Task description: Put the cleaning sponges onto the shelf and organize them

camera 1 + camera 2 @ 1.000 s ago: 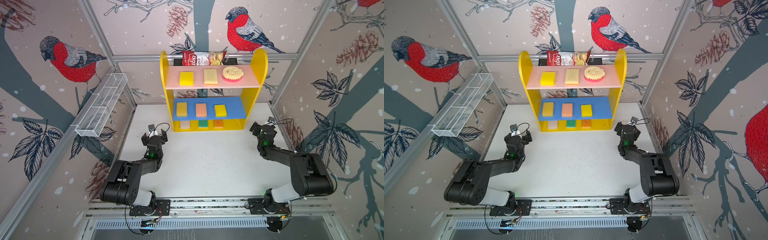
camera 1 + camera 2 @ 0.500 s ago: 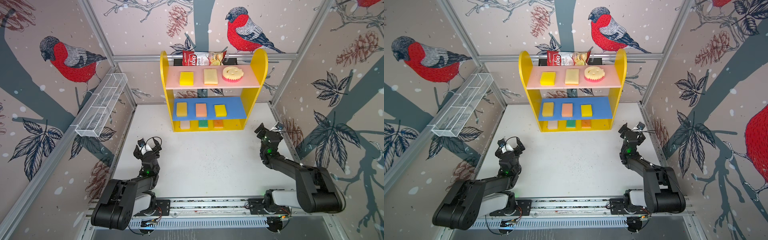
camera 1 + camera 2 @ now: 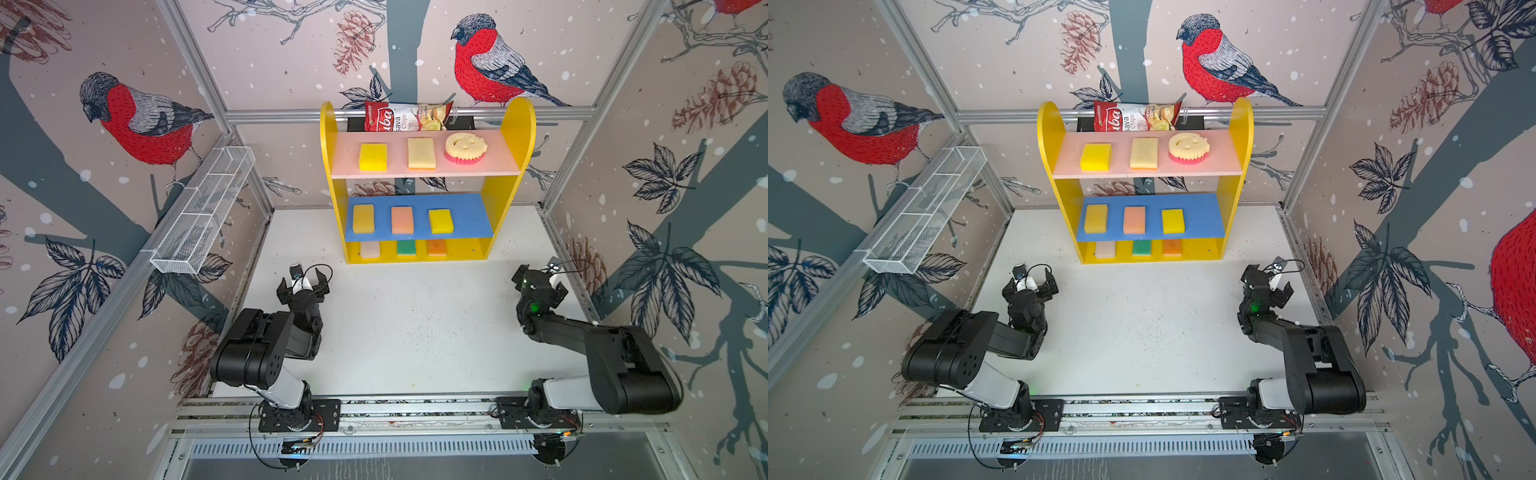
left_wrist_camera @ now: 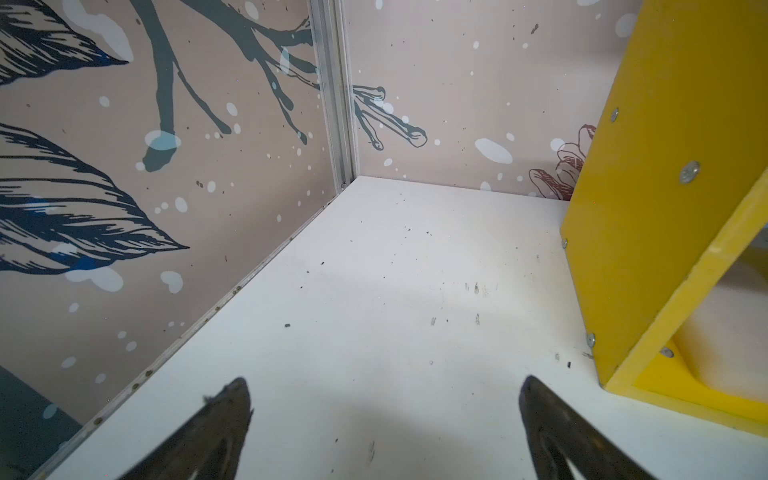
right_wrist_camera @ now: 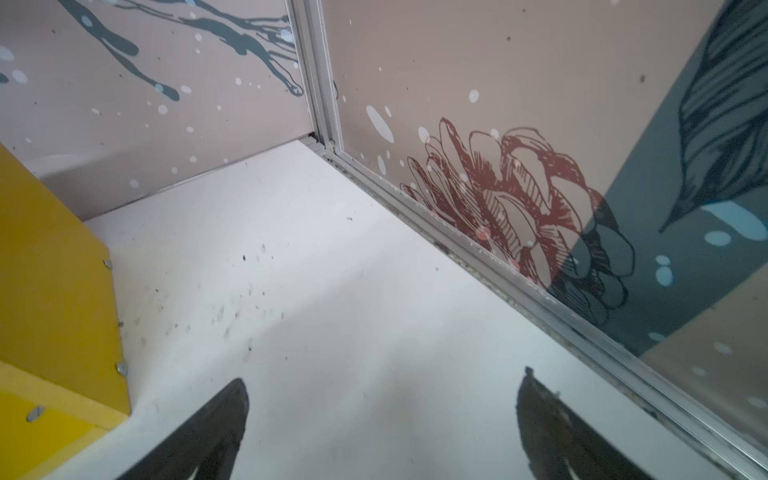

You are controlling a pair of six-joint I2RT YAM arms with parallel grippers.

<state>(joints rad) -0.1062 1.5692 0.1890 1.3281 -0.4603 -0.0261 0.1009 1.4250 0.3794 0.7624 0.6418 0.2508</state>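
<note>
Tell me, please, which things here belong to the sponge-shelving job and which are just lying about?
Part of the job:
- shelf
- nine sponges, three on each level

Just lying about:
- chips bag, behind the top of the shelf
- wire rack, on the side wall

Yellow-sided shelf (image 3: 517,137), pink board (image 3: 498,160), blue board (image 3: 469,216); red-breasted birds (image 3: 478,70) on beige walls (image 3: 291,62); lowest-left sponge (image 3: 370,249) perhaps pale pink

Bright even light, soft shadows, wide-angle distortion
</note>
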